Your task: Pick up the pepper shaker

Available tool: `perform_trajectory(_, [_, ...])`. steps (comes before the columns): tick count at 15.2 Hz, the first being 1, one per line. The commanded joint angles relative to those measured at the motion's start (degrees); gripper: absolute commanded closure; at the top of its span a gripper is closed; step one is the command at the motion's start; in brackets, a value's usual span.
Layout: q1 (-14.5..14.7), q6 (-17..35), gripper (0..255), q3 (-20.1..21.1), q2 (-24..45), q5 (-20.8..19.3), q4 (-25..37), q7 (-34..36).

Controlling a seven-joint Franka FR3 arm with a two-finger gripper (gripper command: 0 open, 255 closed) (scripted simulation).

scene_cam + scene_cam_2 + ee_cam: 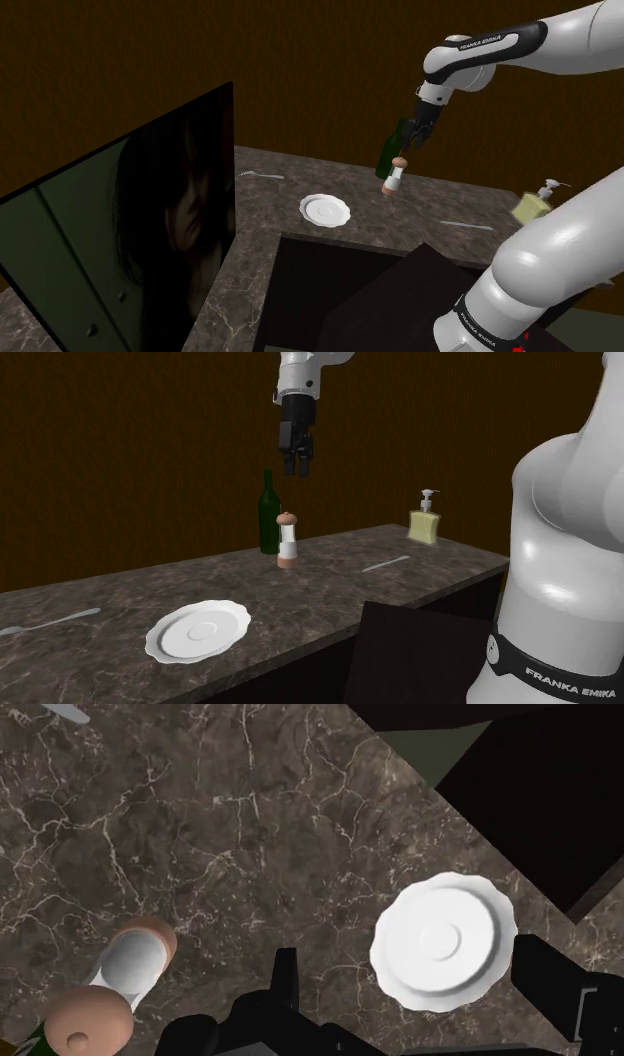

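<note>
Second exterior view, front to back: a white plate is seen nearest on the dark marbled surface, well apart from the rest. Farther back the pepper shaker is found upright, white body with brownish cap and base, just beside a green bottle standing behind it. A soap dispenser is set at the far edge, toward that view's right. The tool is positioned above shaker and bottle, touching neither. In the wrist view its fingers are seen wide apart, nothing gripped.
</note>
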Motion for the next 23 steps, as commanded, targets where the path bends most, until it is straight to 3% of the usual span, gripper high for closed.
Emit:
perform_trajectory(1, [-0.15,1.34,0,-1.66,4.17,1.17,2.38,-2.51])
perform_trajectory(10, [-3.75,3.67,0,-6.52,24.79,10.48,16.72,-14.90])
perform_trajectory(20, [-14.02,-0.53,0,-5.10,48.34,20.19,40.30,-23.49])
perform_trajectory(23, [-14.15,1.23,0,-4.76,49.25,20.67,39.35,-23.89])
